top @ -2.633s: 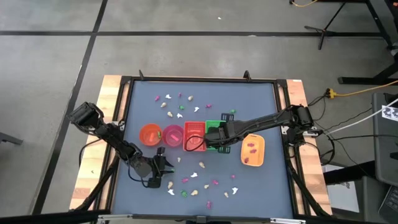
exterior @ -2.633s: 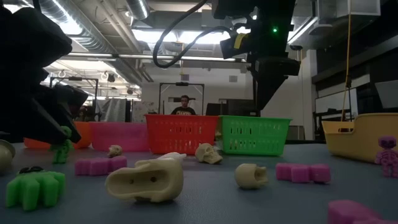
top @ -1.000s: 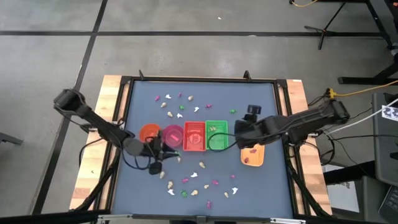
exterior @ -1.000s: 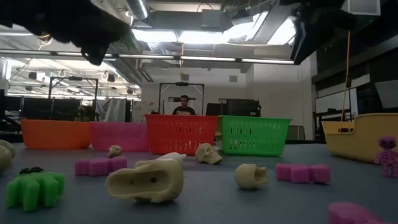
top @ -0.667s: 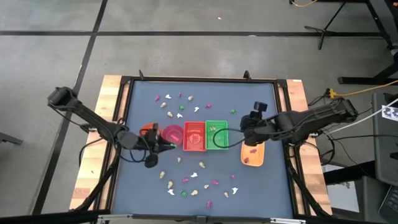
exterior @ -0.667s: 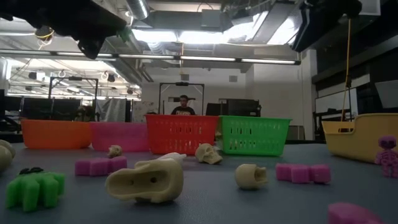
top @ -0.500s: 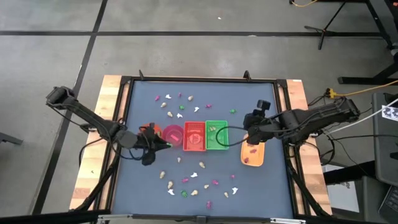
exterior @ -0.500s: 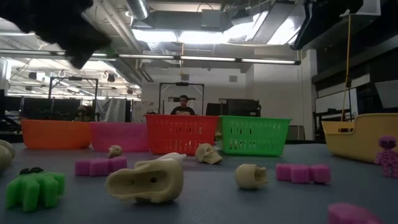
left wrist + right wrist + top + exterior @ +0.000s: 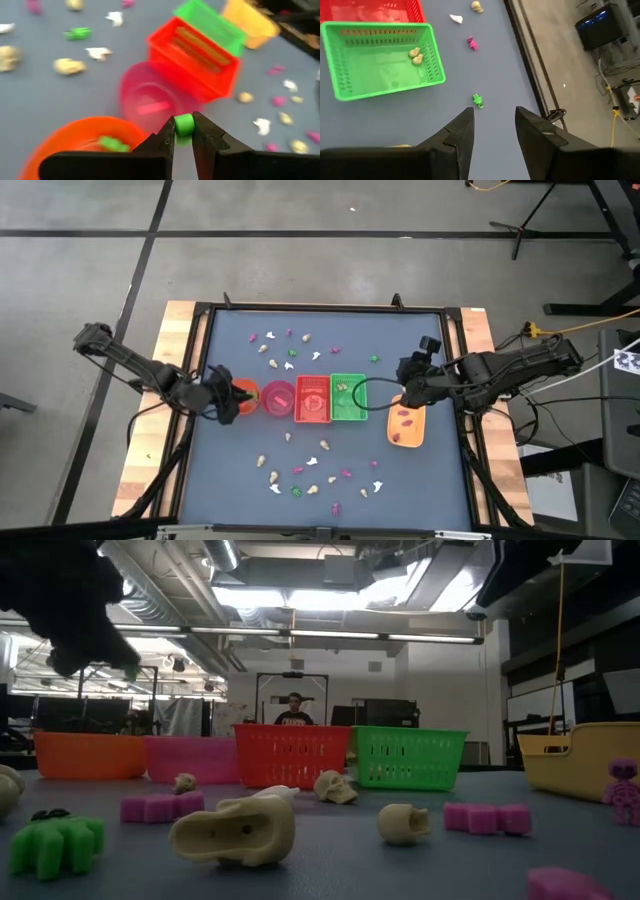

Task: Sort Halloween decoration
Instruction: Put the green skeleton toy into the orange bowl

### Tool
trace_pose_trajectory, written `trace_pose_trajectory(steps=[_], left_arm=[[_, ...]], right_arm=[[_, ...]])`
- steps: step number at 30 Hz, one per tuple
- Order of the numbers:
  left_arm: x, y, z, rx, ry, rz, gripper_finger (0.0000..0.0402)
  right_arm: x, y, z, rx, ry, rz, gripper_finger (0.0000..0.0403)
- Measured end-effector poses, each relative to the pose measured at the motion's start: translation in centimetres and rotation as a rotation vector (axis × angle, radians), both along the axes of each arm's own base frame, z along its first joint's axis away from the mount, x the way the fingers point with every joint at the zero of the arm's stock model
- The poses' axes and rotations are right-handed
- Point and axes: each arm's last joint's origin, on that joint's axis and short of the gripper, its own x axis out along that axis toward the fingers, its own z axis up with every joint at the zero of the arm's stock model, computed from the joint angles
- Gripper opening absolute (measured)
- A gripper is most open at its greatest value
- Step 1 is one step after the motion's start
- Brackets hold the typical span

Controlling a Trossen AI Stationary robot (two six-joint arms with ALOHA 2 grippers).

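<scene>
One green trinket (image 9: 183, 123) is being pinched between the fingertips of the left gripper (image 9: 222, 393), which is hovering over the orange bowl (image 9: 75, 145) near the tabletop's left edge, where a green piece already lies. Centring over the bowl before release would be wise. The right gripper (image 9: 493, 131) is hanging spread and empty near the right edge, beside the green basket (image 9: 380, 62). Writing is showing on the shirt of the person in the background.

Blurred throughout in the left wrist view: orange bowl (image 9: 75, 142) cut off at the edge, yellow tray (image 9: 245, 22) partly out of frame. Shape of the green trinket (image 9: 183, 124) pinched in the left tool (image 9: 183, 131) too smeared to tell. In the low view, left tool only a dark mass, cropped at the corner.
</scene>
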Motion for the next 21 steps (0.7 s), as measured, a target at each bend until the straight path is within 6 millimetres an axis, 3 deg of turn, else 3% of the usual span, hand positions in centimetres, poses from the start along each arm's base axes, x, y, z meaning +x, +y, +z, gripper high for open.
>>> trace_pose_trajectory(steps=[8, 21], left_arm=[[-1.7, 1.3, -1.8, 0.138, 0.270, 0.050, 0.0028], [-1.6, 1.3, -1.7, 0.115, 0.261, 0.050, 0.0061]], right_arm=[[0.1, 0.1, -0.1, 0.020, 0.012, 0.015, 0.0143], [0.7, 0.3, 0.1, 0.037, -0.025, 0.065, 0.0143]])
